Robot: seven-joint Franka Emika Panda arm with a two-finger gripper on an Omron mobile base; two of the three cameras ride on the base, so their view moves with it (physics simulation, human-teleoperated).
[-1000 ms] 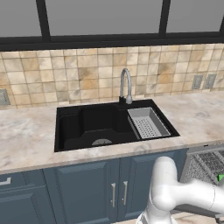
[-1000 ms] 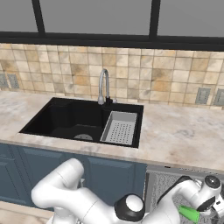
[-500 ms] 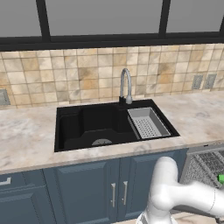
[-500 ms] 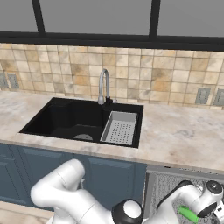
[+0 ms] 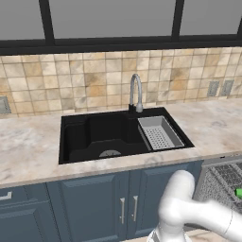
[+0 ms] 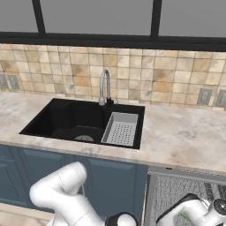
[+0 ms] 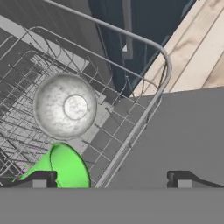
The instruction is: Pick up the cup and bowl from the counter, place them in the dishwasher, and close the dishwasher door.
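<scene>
The small bright green cup (image 7: 65, 167) lies on its side at the lower left of the hand view, inside the grey wire rack (image 7: 109, 109) of the dishwasher (image 6: 185, 194), its mouth facing right. Just above it sits the shallow, glossy grey-white bowl (image 7: 64, 105), upright in the same rack. The gripper (image 7: 107, 179) hangs over them with its fingertips (image 7: 183, 179) spread wide apart, holding nothing (the left tip overlaps the cup's edge). In the left base view the white arm (image 5: 189, 212) bends low towards the frame's lower right, where a sliver of green (image 5: 238, 193) shows. The beige-pink marbled counter (image 5: 28, 146) with its black sink (image 5: 94, 137) fills mid-frame.
</scene>
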